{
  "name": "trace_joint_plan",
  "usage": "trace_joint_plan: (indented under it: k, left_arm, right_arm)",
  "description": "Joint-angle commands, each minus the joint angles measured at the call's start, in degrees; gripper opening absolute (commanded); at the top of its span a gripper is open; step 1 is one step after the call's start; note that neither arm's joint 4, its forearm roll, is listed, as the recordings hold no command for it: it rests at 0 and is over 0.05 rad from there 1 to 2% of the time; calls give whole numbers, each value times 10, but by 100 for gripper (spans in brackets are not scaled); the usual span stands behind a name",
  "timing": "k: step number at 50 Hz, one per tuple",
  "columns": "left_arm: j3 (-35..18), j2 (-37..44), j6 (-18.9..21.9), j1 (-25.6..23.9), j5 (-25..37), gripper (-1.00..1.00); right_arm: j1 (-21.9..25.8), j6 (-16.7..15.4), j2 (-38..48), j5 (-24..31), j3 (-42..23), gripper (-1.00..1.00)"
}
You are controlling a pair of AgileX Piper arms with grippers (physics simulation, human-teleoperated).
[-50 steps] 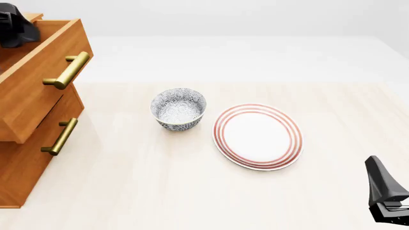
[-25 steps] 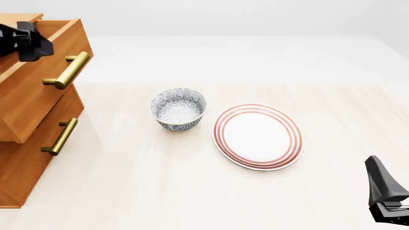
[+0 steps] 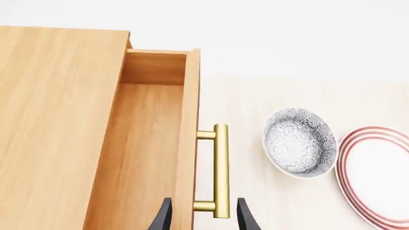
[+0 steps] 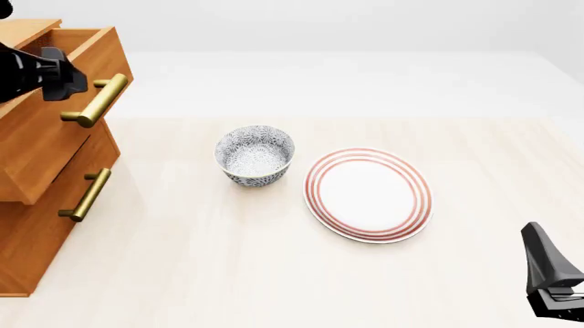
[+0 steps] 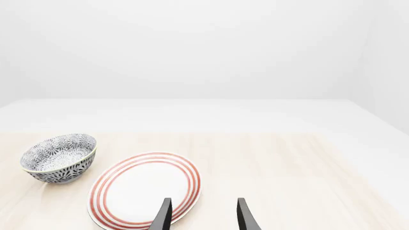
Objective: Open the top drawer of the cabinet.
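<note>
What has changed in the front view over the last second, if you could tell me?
The left gripper moved from the far edge of the top drawer out toward its brass handle, holding nothing. The drawer, already pulled out, the bowl, the plate and the right gripper stayed put.

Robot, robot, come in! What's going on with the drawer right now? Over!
Left hand open, fingers near the brass handle. Right hand open, idle near the plate. Top drawer already pulled out. Nothing blocking it.

Cabinet (image 4: 37,205) at table's (image 4: 228,273) left edge, top drawer (image 4: 55,130) jutting out over lower ones; bowl (image 4: 254,155) mid-table, plate (image 4: 368,195) just right of it.
</note>
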Motion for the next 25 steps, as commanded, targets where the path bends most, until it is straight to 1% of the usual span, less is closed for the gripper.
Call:
trace_joint_plan:
  k: [1,25]
  left_arm:
    - [14,2,-3,-1,-12,100]
    - [31,12,-1,1,-27,100]
  right_arm:
    - [0,0,0,0,0,100]
    - [0,0,0,0,0,100]
